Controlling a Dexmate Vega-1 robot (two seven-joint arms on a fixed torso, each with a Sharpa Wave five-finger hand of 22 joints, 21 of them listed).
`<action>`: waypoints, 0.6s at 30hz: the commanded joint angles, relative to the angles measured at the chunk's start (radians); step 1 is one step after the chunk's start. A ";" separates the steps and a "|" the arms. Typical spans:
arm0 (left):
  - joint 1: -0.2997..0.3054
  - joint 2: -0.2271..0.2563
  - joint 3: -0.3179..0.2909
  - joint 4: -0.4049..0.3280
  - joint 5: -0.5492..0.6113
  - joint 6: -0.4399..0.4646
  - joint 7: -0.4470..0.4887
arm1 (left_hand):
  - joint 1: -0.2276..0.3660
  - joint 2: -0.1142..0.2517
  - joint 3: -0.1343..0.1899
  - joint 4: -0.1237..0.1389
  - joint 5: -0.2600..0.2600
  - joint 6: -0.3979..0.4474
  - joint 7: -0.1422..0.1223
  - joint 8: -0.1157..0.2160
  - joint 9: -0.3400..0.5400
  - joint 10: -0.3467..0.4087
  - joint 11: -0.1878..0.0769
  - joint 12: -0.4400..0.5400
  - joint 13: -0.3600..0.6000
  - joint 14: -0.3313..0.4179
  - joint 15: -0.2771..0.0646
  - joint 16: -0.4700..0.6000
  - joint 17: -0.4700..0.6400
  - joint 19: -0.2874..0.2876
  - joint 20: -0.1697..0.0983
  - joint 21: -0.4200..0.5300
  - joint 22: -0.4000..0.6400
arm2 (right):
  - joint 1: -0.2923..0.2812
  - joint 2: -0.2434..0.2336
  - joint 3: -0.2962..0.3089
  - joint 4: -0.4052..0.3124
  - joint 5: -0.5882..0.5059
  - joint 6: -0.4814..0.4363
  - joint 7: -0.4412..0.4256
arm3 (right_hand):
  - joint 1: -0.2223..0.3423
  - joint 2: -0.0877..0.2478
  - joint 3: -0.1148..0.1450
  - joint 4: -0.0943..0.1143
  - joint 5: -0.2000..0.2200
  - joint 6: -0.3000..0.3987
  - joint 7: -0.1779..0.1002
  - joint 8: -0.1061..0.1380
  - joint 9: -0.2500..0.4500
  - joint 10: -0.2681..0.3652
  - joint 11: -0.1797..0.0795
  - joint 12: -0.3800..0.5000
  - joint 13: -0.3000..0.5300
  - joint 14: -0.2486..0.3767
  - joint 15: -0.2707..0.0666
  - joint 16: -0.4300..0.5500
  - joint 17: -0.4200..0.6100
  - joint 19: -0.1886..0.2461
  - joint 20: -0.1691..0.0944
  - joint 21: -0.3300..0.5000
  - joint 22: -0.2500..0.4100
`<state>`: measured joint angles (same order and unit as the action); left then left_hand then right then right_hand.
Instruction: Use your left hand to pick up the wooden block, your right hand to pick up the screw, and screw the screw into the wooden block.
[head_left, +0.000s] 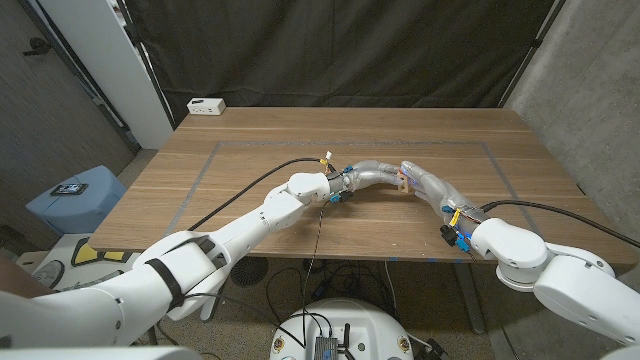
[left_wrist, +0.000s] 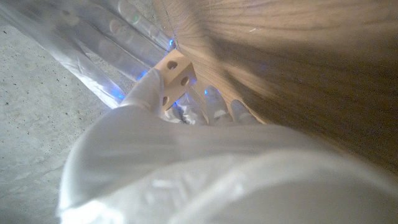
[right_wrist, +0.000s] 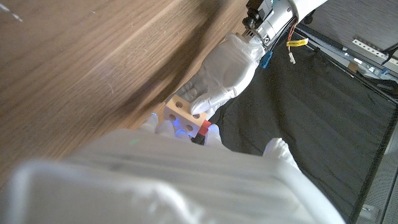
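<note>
Head view: left hand grips wooden block against right hand.

A wooden table with plank grain carries a rectangle of grey tape lines; a small white box sits at its far left corner, near the edge.

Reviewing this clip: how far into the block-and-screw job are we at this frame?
Done: the left hand holds the small light wooden block with round holes above the table. In hand: the right hand meets it, a red-headed piece, probably the screw, at the block. Left: driving it in; seating depth can't be judged.
</note>
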<state>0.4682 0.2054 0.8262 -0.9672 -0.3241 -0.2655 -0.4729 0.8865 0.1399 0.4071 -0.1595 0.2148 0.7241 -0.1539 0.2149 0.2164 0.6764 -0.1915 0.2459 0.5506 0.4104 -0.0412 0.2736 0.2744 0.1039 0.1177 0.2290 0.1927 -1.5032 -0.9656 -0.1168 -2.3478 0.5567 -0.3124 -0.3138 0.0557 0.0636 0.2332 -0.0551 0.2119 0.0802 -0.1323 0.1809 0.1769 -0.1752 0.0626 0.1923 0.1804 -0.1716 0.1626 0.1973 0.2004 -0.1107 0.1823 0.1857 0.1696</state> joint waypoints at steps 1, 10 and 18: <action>-0.002 -0.001 -0.002 0.006 0.000 -0.004 -0.003 | 0.000 0.007 0.003 0.005 0.007 0.009 -0.001 0.003 0.003 0.006 0.005 0.009 0.002 0.008 -0.060 0.004 0.002 0.006 0.004 0.006 0.004 | 0.022 0.009 -0.026 0.006 -0.011 0.023 0.015 | 0.001 0.004 0.004 0.003 0.007 0.004 -0.006 0.005 0.001 -0.175 -0.004 0.001 0.003 -0.193 0.007 0.007 0.002 0.006 0.008 0.006 0.003; 0.001 0.003 -0.005 0.001 -0.002 0.000 0.000 | -0.001 0.007 0.003 0.006 0.007 0.008 0.000 0.002 0.003 0.004 0.002 0.008 0.002 0.007 -0.060 0.003 0.002 0.006 0.004 0.006 0.004 | 0.051 0.015 -0.047 0.019 -0.008 0.036 0.026 | 0.001 0.004 0.005 0.003 0.007 0.004 -0.006 0.004 0.001 -0.175 -0.003 0.001 0.003 -0.193 0.007 0.007 0.002 0.005 0.009 0.006 0.003; -0.002 0.003 -0.006 0.007 -0.002 -0.002 -0.003 | 0.001 0.008 0.003 0.005 0.007 0.009 -0.001 0.003 0.003 0.004 0.002 0.008 0.002 0.008 -0.060 0.004 0.002 0.006 0.005 0.006 0.004 | 0.050 0.006 -0.040 0.012 -0.007 0.030 0.020 | 0.002 0.004 0.005 0.003 0.007 0.006 -0.006 0.005 0.001 -0.174 -0.004 0.001 0.003 -0.193 0.008 0.007 0.002 0.006 0.007 0.006 0.003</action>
<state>0.4670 0.2072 0.8217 -0.9634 -0.3259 -0.2672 -0.4731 0.8863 0.1398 0.4072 -0.1596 0.2143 0.7237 -0.1543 0.2102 0.2165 0.6760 -0.1916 0.2481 0.5497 0.4104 -0.0412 0.2737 0.2743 0.1039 0.1177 0.2290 0.1927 -1.4651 -0.9544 -0.1531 -2.3339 0.5491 -0.2848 -0.2940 0.0557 0.0636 0.2332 -0.0551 0.2119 0.0802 -0.1323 0.1809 0.1769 -0.1733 0.0608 0.1878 0.1791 -0.1716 0.1626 0.1972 0.2004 -0.1107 0.1823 0.1857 0.1696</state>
